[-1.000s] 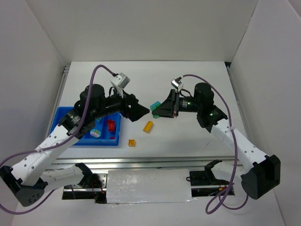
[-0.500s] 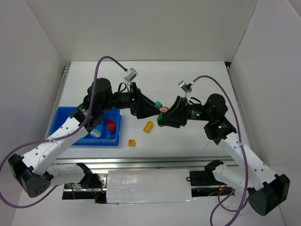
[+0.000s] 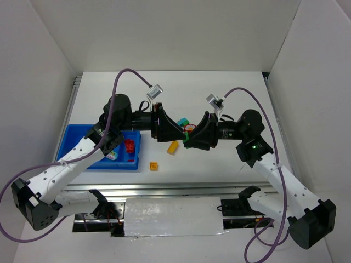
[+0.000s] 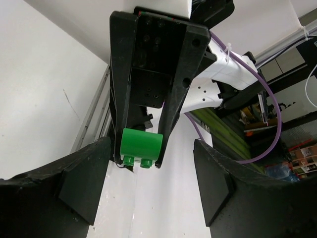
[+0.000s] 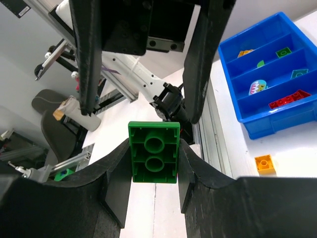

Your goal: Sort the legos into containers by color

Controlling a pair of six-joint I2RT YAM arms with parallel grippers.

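Note:
A green brick (image 5: 153, 166) sits hollow side toward the camera, and my right gripper (image 5: 153, 148) is shut on it. In the top view that gripper (image 3: 188, 140) is held above the table's middle and faces my left gripper (image 3: 177, 133) tip to tip. In the left wrist view the green brick (image 4: 142, 145) hangs studs down at the tips of my left gripper (image 4: 152, 145), which is open and wide of it on both sides. The blue tray (image 3: 82, 164) on the left holds red bricks (image 3: 129, 146) and a pale rounded piece (image 3: 111, 155).
On the table lie a yellow brick (image 3: 173, 147), an orange brick (image 3: 154, 166) and a teal brick (image 3: 185, 121) beside a small red piece (image 3: 190, 127). In the right wrist view the tray (image 5: 262, 126) shows orange, green, teal and red pieces in its compartments.
Both arms shifted to the right, the left one further, until their tips met over the table's middle. The left jaws, wide open half a second ago, have narrowed somewhat around the green brick.

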